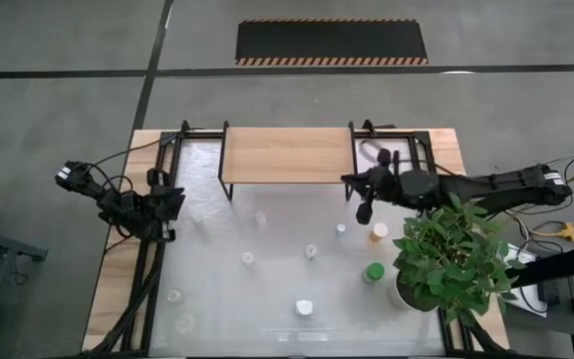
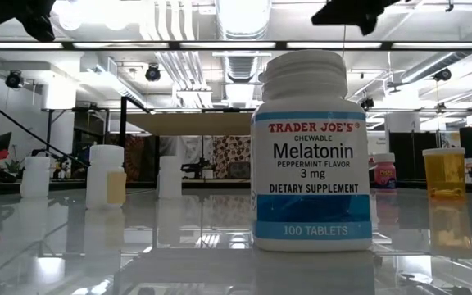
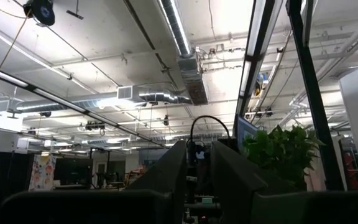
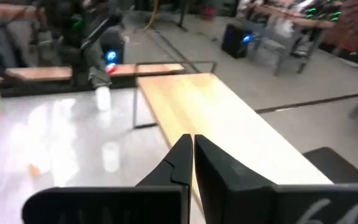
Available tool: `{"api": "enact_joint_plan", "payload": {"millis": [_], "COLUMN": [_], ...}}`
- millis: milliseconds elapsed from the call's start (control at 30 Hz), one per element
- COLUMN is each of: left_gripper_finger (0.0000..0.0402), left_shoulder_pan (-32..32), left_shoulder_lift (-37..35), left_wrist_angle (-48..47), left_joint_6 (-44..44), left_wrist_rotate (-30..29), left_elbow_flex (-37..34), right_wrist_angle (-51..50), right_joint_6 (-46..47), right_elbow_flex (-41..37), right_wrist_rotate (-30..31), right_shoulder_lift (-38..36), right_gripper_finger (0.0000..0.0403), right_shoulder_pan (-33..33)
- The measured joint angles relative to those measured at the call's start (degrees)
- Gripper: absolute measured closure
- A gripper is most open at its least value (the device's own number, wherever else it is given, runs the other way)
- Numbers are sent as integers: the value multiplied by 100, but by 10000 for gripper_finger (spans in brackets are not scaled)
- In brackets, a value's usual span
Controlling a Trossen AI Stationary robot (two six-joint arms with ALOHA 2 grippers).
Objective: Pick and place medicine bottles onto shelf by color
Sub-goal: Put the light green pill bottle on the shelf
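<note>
Several small medicine bottles stand upright on their bases across the white table, among them a white one (image 1: 304, 308), an orange one (image 1: 379, 233) and a green-capped one (image 1: 373, 272). In the low view a Melatonin bottle (image 2: 314, 152) stands nearest. The light-wood shelf (image 1: 285, 155) stands on black legs at the far side, with nothing on its top. My right gripper (image 1: 364, 211) hangs shut and holding nothing off the shelf's right end, well above the table; its wrist view looks along the shelf board (image 4: 229, 118). My left gripper (image 3: 197, 171) waits at the table's left, tipped upward, with a narrow gap between its fingers.
A potted green plant (image 1: 448, 257) stands at the table's right, close under my right arm. Black frame bars (image 1: 157, 249) run along the left side. Bare white tabletop (image 1: 237, 299) lies between the scattered bottles.
</note>
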Motion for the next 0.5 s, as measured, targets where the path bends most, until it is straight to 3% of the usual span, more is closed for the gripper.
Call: {"api": "enact_joint_plan", "payload": {"millis": [500], "left_gripper_finger": [343], "left_shoulder_pan": [-2], "left_shoulder_lift": [0], "left_wrist_angle": [2], "left_joint_6": [-2], "left_wrist_rotate": [1], "left_elbow_flex": [0], "right_wrist_angle": [-2289], "right_joint_6": [-3], "right_elbow_flex": [1943], "right_wrist_rotate": [-1284], "right_shoulder_lift": [1902], "right_gripper_finger": [393], "right_shoulder_pan": [-187]}}
